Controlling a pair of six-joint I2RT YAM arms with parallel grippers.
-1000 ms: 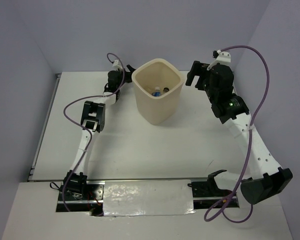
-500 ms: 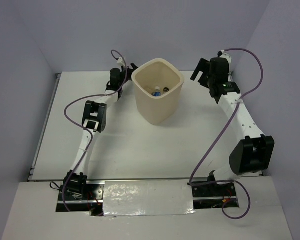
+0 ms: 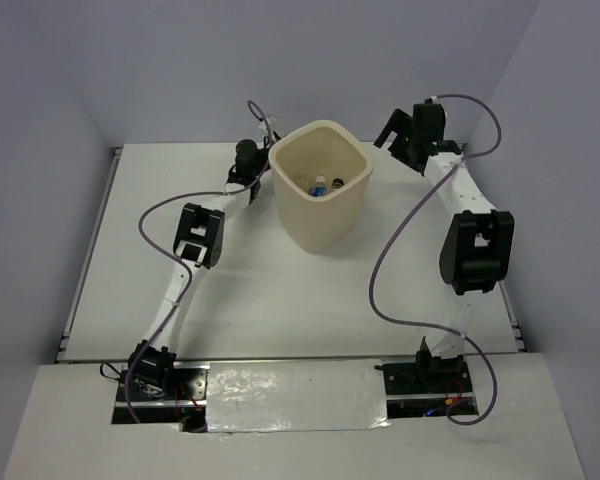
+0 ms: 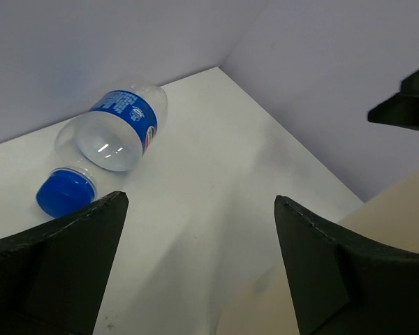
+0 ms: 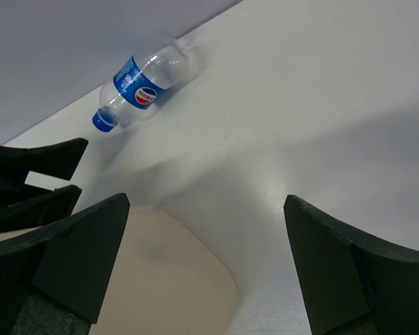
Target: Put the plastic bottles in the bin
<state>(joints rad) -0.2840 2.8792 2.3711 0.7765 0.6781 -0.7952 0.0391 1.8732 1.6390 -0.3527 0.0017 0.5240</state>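
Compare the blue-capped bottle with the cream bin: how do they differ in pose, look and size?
Pose: the blue-capped bottle lies on its side, while the bin stands upright with its mouth open to the top.
Look: the bottle is clear with a blue label, while the bin is opaque cream.
Size: the bottle is much smaller than the bin.
Both rest on the white table.

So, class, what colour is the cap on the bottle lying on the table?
Blue; the cap shows best in the left wrist view.
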